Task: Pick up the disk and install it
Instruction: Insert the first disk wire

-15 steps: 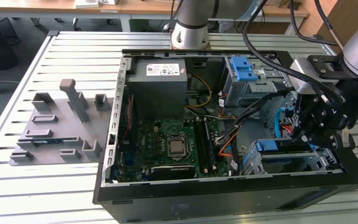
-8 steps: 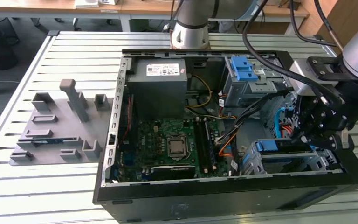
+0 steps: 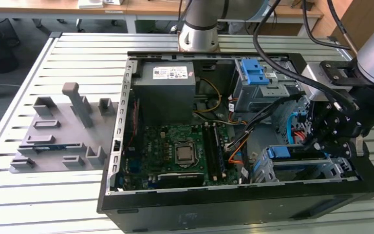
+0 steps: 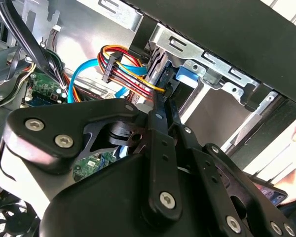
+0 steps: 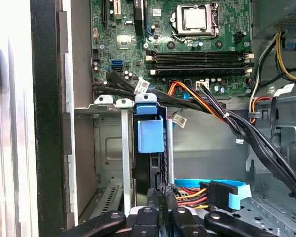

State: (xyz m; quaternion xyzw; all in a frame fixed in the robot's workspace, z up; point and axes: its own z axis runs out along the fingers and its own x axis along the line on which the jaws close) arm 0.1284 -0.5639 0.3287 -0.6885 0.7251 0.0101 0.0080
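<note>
The disk (image 5: 149, 163) stands on edge in the metal drive cage (image 5: 108, 148) at the case's front corner, its blue carrier tab (image 5: 150, 134) facing the motherboard. In the exterior view the blue carrier (image 3: 284, 152) shows in the cage at the lower right. My gripper (image 5: 158, 196) is at the disk's other end, fingers shut together with the tips against its edge. In the second wrist view the fingertips (image 4: 163, 96) reach toward the blue tab (image 4: 186, 79). I see nothing pinched between the fingers.
The open black case (image 3: 239, 204) lies on a slatted table. Inside are the motherboard (image 3: 180, 151), grey power supply (image 3: 167, 83), an upper cage with a blue latch (image 3: 255, 73), and orange, red and blue cables (image 5: 207, 192) beside the gripper. A grey fixture plate (image 3: 57, 131) lies at the exterior view's left.
</note>
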